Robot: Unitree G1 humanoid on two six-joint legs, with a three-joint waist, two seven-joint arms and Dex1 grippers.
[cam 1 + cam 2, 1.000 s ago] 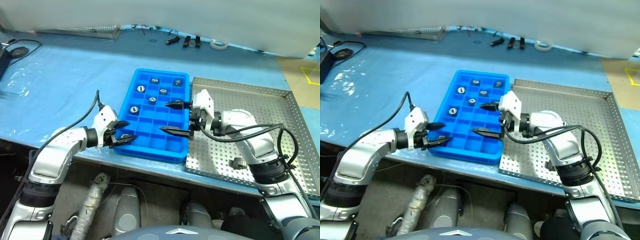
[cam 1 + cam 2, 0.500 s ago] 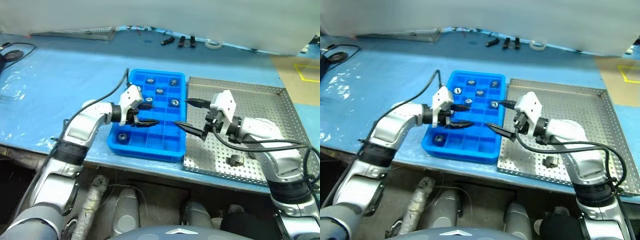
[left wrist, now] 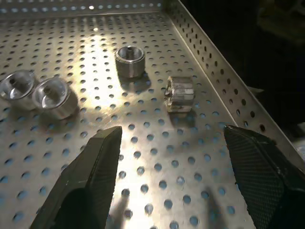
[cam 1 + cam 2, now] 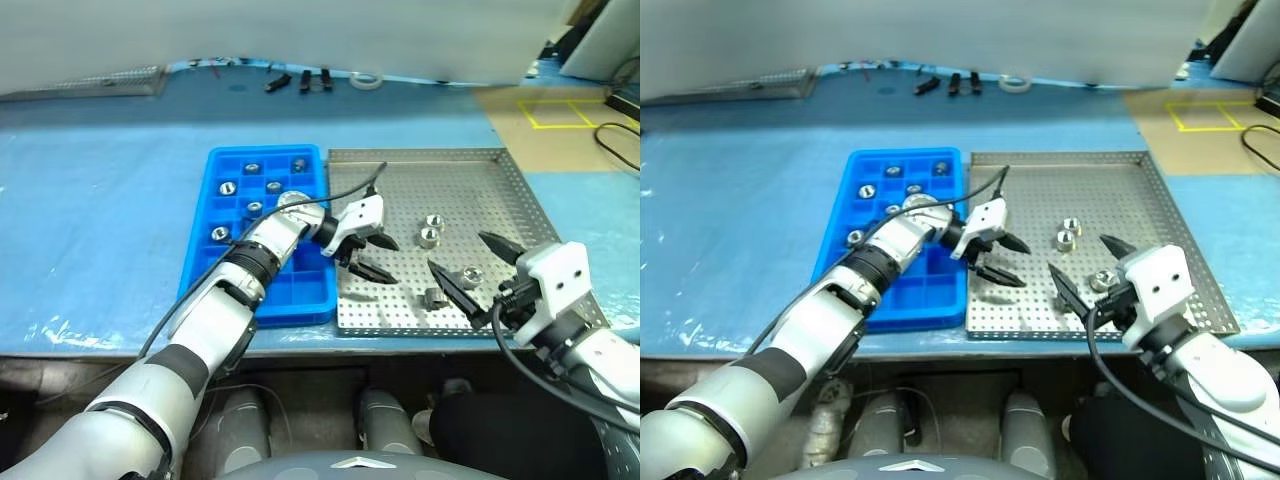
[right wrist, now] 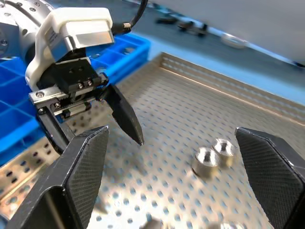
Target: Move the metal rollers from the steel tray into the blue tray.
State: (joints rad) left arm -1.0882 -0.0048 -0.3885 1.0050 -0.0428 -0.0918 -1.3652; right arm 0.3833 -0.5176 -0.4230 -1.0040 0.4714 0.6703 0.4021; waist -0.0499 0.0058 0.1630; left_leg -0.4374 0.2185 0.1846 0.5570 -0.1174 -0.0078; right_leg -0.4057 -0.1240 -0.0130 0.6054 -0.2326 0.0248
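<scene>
Your left gripper [image 4: 372, 255] has its two black fingers spread apart with nothing between them. It hangs over the near-left part of the steel tray [image 4: 500, 190], just past the blue tray [image 4: 200, 250], and points across toward the rollers. Your right gripper [image 4: 472, 275] is spread wide and is empty too. It sits at the near edge of the steel tray, close to two of the rollers.

Four metal rollers [image 4: 433, 222] are left on the steel tray. Two stand side by side, touching or nearly so. One [image 3: 129, 60] stands alone, and another [image 3: 179, 93] lies on its side near the rim. Eight rollers [image 4: 221, 233] already sit in the blue tray's boxes.

Now watch out. Both grippers are near each other over the same tray, so they could bump if both go for a roller together. The roller on its side could roll away if a finger pushes it. With the pair, you might pinch both or knock one off. Pick the lone standing one first, I think.
</scene>
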